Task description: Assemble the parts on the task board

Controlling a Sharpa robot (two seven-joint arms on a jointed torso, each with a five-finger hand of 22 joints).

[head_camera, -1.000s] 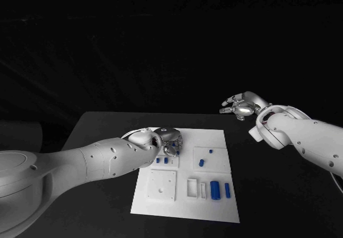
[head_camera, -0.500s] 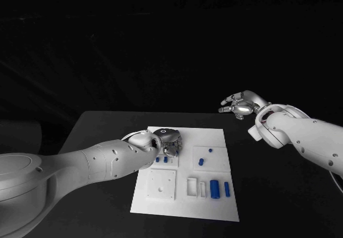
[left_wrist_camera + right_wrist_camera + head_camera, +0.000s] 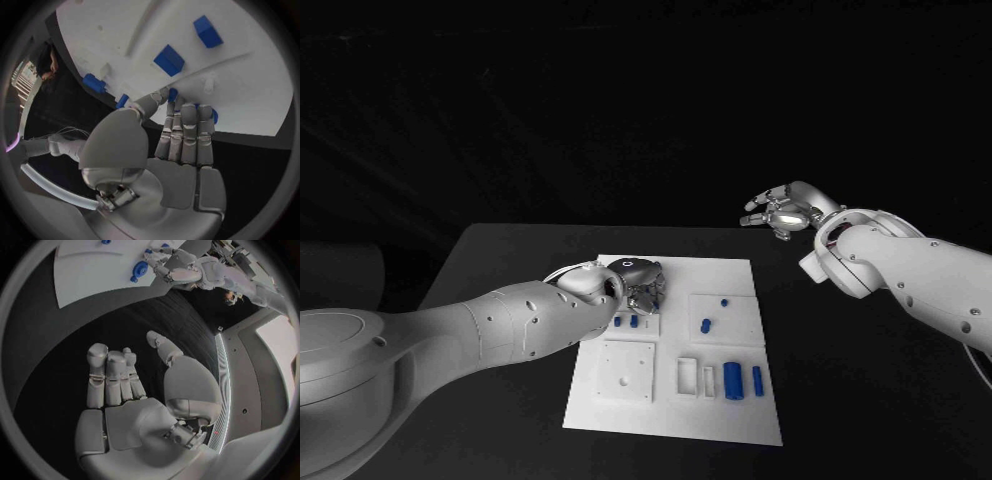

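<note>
We see the flat white task board (image 3: 733, 400) lying mid-table, with small blue parts (image 3: 733, 381) sitting on its far plates beyond a recessed square plate (image 3: 629, 372). Our left hand (image 3: 640, 287) hangs over the board's far left area, its fingers (image 3: 187, 132) touching blue pieces; whether it grips one we cannot tell. Our right hand (image 3: 788, 213) hovers well beyond the board, fingers apart, holding nothing, above the black table (image 3: 502, 270).

The left arm reaches in low from the near side, its hand (image 3: 638, 283) turned palm down, fingers (image 3: 187, 132) straight and side by side, thumb bent toward them. Whether they pinch anything cannot be told. The right arm is lifted well off to the far right, its hand (image 3: 785, 213) empty, fingers (image 3: 109, 375) loosely apart.
</note>
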